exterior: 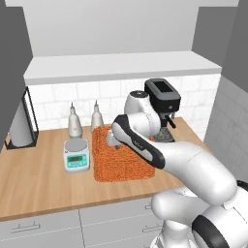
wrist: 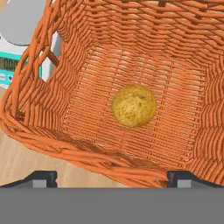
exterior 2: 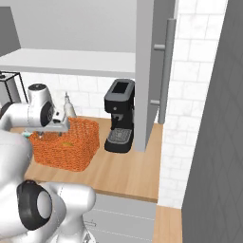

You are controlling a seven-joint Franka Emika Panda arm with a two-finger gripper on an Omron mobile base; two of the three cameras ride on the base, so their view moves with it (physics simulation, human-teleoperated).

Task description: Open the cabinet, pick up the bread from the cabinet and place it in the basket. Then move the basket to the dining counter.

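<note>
The round golden-tan bread (wrist: 134, 105) lies on the floor of the orange wicker basket (wrist: 57, 109), apart from my fingers. My gripper (wrist: 111, 178) hovers just above the basket's near rim, open, with nothing between its fingertips (wrist: 43, 177). The basket (exterior: 121, 162) stands on the wood counter, and my gripper (exterior: 114, 139) reaches down over its left part, half hidden by my arm. From the right side the basket (exterior 2: 66, 144) shows beside my hand. The cabinet door (exterior 2: 151, 71) stands swung open, its bar handle (exterior 2: 166, 71) facing me. The dining counter is out of view.
A digital scale (exterior: 77, 156) sits right beside the basket's left side. Two bottles (exterior: 73, 121) stand behind it. A black coffee machine (exterior: 163, 104) is at the basket's right. A paper towel holder (exterior: 22, 123) stands far left. The open door hangs over the counter's right end.
</note>
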